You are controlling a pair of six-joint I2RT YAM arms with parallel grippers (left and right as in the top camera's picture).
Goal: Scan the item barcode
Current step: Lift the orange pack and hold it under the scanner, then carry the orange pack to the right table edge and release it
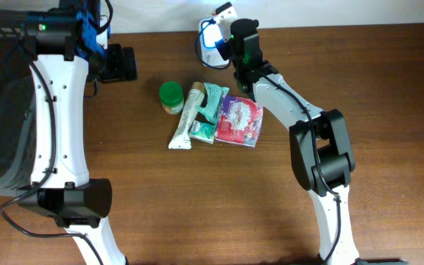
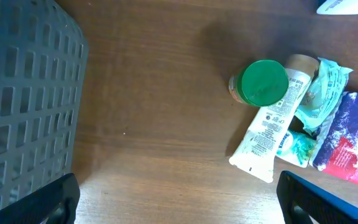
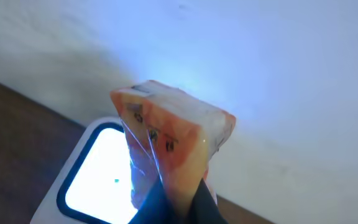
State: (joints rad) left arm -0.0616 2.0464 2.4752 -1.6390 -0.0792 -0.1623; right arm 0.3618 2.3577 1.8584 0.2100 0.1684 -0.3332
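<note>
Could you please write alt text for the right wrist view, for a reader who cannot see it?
The right gripper pinches an orange plastic-wrapped packet in front of a white scanner whose window glows. A pale wall fills the background.

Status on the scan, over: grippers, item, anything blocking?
Left gripper open, hovering beside the basket. Right gripper shut on the orange packet, held at the lit scanner. Nothing between them; other items lie apart.

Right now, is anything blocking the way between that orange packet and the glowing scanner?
Nothing visible does. The right pincer holds the orange plastic-wrapped packet right before the glowing window of the white box scanner, with only air between them.
</note>
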